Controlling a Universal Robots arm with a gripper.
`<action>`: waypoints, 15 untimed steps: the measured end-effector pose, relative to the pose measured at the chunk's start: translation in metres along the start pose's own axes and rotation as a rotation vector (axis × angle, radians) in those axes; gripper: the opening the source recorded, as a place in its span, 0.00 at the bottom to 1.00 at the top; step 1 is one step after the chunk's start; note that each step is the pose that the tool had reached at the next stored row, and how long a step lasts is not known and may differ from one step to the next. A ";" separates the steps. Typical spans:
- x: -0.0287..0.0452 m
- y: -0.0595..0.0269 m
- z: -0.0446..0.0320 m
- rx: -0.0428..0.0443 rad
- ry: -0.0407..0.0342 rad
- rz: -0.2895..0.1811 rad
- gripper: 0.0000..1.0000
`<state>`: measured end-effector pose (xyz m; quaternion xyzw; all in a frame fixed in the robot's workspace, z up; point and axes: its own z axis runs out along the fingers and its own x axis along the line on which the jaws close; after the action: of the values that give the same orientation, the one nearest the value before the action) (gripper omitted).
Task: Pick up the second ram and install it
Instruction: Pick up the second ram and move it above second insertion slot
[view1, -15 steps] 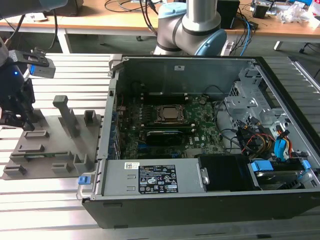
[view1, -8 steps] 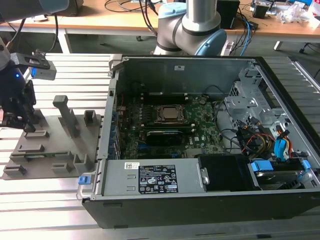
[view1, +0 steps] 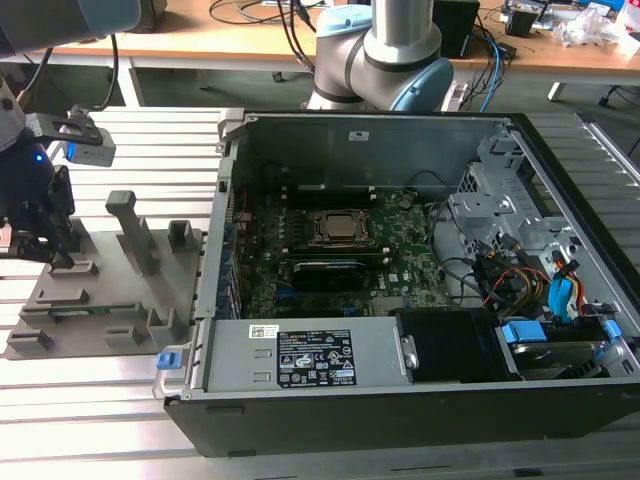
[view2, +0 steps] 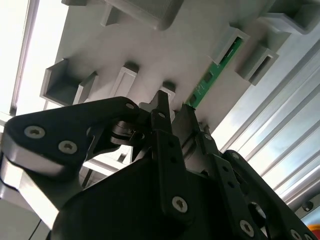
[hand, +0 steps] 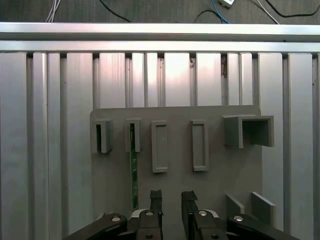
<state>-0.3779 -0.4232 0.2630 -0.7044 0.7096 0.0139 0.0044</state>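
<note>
The second ram (hand: 133, 170) is a thin green stick standing on edge in a slot of the grey fixture plate (hand: 220, 165). In the second wrist view the ram (view2: 216, 74) runs from a grey holder block down to just beside one fingertip. My gripper (hand: 171, 196) hovers low over the plate, open, with bare plate showing between its fingers. The ram lies to one side of the fingers, not between them. In the exterior view the gripper (view1: 52, 245) hangs over the fixture plate (view1: 100, 300) at the exterior view's left, well away from the computer.
An open computer case (view1: 400, 400) fills the exterior view's middle and right, with its motherboard, the CPU socket (view1: 340, 228) and a long black card (view1: 325, 268). Grey blocks and a tall post (view1: 125, 215) stand on the fixture. The table is ribbed aluminium.
</note>
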 end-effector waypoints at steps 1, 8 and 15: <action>0.0000 0.0000 0.0012 0.0000 0.0000 0.000 0.30; 0.0003 -0.0002 0.0095 0.0000 0.0000 0.000 0.30; 0.0151 -0.0003 0.0160 0.0001 0.0010 0.000 0.30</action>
<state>-0.3779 -0.4378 0.2466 -0.7044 0.7096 0.0135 0.0041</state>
